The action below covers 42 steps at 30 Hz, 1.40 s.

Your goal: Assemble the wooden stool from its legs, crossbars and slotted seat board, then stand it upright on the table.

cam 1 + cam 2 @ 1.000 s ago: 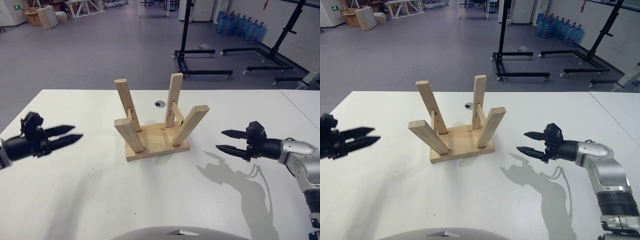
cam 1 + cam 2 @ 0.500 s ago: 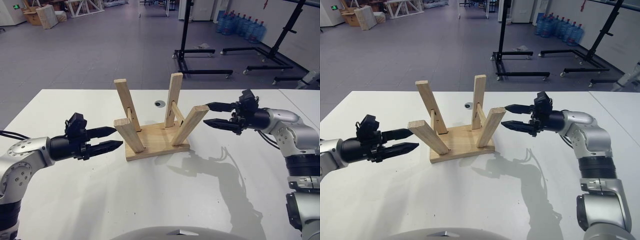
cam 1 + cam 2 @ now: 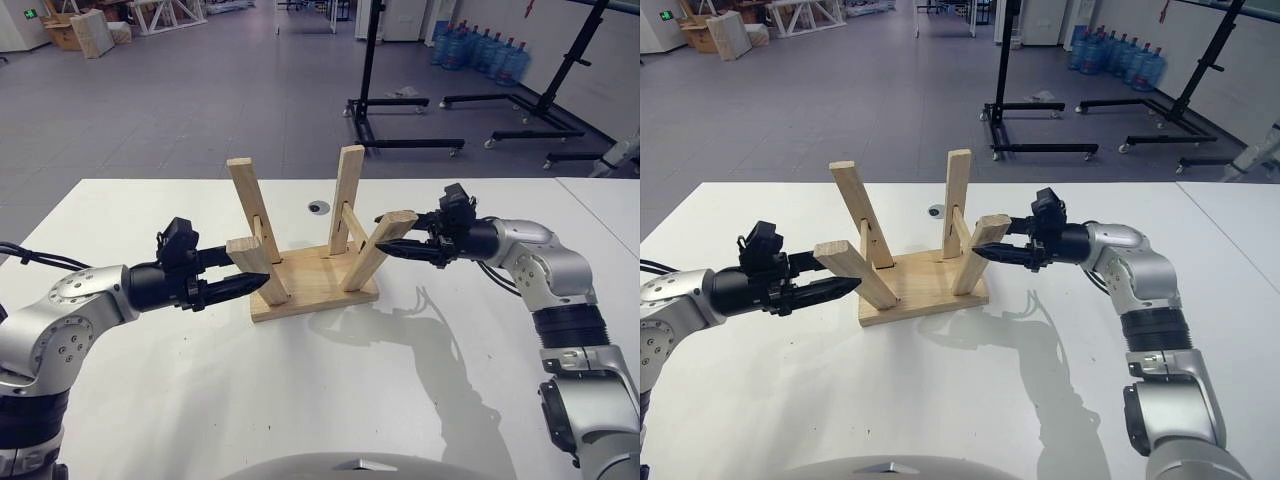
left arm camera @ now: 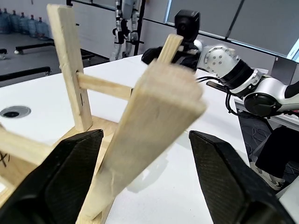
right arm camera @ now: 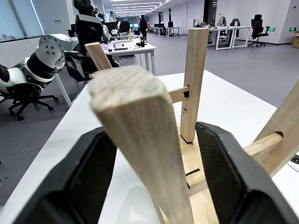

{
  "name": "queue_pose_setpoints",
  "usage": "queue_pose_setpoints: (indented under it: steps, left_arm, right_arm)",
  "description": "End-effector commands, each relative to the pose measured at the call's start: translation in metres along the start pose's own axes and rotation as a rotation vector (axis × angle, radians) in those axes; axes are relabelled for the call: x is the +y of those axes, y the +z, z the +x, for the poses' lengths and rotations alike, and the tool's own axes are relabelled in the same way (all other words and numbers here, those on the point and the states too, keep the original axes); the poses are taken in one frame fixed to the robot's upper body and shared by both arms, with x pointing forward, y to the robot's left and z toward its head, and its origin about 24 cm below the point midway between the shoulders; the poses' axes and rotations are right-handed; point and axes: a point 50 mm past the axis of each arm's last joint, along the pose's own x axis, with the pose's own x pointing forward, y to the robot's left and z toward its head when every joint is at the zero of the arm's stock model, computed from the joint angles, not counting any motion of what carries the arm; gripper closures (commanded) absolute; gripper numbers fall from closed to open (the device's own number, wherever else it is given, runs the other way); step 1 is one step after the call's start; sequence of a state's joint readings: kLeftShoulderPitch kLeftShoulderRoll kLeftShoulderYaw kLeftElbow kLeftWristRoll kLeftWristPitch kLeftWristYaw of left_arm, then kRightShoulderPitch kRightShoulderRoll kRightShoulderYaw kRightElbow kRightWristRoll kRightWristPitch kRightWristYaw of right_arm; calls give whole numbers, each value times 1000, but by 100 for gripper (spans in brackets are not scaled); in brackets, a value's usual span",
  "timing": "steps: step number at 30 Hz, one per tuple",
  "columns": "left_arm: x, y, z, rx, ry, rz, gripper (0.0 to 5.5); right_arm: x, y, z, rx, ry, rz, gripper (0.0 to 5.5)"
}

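Wooden stool upside down in middle of white table. Seat board flat on table, four legs up, crossbars between them. Left pincer has fingers apart, one each side of near left leg, near its top. Right pincer has fingers apart around top of near right leg.

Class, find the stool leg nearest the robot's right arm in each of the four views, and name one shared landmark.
Left eye view: right front leg, right of centre.
Right eye view: near the centre.
Left wrist view: small, in the background.
Right wrist view: large, in the foreground.
Shared landmark: the seat board.
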<state>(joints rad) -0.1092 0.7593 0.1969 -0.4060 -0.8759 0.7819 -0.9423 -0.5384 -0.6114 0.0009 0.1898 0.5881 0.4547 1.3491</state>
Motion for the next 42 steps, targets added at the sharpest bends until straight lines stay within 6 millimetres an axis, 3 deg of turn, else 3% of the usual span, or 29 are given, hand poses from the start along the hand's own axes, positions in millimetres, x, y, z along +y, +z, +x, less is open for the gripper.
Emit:
queue_pose_setpoints:
  steps: [1,4,8,13,17,22,26,33,42]
  left_arm:
    - [4,-1,-1,-23,16,-3,271]
    - [3,0,3,-31,5,3,319]
    - [1,4,8,-63,-18,1,384]
    - [-1,10,10,-116,-71,-98,394]
    - [4,19,8,-202,-81,-257,399]
    - [15,15,15,-214,-23,-443,404]
    - [19,10,25,-197,11,-539,407]
    - [34,-16,47,-155,132,-814,419]
    - [36,-33,54,-149,194,-912,420]
  right_arm:
    - [-2,3,5,3,5,-16,325]
    - [-1,1,5,3,14,-11,379]
    - [0,0,4,-5,12,-2,396]
    - [2,7,1,1,1,100,399]
    - [7,25,2,-14,32,292,401]
    - [7,37,18,18,63,545,421]
    - [2,24,35,94,4,724,428]
    - [-22,-26,52,126,-216,1033,436]
    - [-23,-49,52,53,-249,1091,432]
